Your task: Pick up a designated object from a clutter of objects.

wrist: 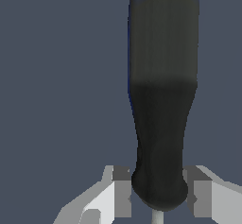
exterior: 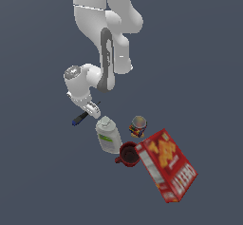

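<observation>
Grey worktop point(exterior: 38, 172); screwdriver point(wrist: 163, 100) left of centre, apart from clutter. Fingers point(wrist: 122, 192) closed on handle end near shaft, gripping the screwdriver.

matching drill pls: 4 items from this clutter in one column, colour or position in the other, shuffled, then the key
Items:
1. screwdriver
2. bottle
3. mug
4. cracker box

Descriptions:
A. dark red, between the bottle and the box
B. white, upright beside the gripper
C. large, red, farthest toward the exterior view's right
D. black-and-blue handle, between the gripper's fingers

Pairs: 1-D, 2-B, 3-A, 4-C
</observation>
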`<state>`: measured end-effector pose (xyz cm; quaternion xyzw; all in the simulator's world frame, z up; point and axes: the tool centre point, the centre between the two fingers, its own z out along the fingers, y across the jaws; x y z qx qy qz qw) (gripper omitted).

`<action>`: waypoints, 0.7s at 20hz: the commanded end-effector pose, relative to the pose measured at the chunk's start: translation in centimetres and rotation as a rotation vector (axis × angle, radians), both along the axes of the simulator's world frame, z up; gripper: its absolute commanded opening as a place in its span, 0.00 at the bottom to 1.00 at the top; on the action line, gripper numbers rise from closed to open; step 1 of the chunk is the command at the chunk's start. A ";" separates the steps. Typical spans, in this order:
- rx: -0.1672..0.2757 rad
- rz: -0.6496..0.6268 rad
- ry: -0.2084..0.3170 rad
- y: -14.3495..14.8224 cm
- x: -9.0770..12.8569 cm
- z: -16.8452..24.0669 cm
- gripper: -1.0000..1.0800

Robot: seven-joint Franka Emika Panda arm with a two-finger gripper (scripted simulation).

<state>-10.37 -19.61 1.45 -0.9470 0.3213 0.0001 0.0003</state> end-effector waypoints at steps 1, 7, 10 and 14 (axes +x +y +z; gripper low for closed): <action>0.000 0.000 0.000 0.0 0.0 0.0 0.00; 0.000 0.000 0.000 0.5 0.0 0.4 0.00; 0.000 0.000 0.000 1.4 0.0 1.1 0.00; 0.001 0.000 0.000 3.1 0.0 2.6 0.00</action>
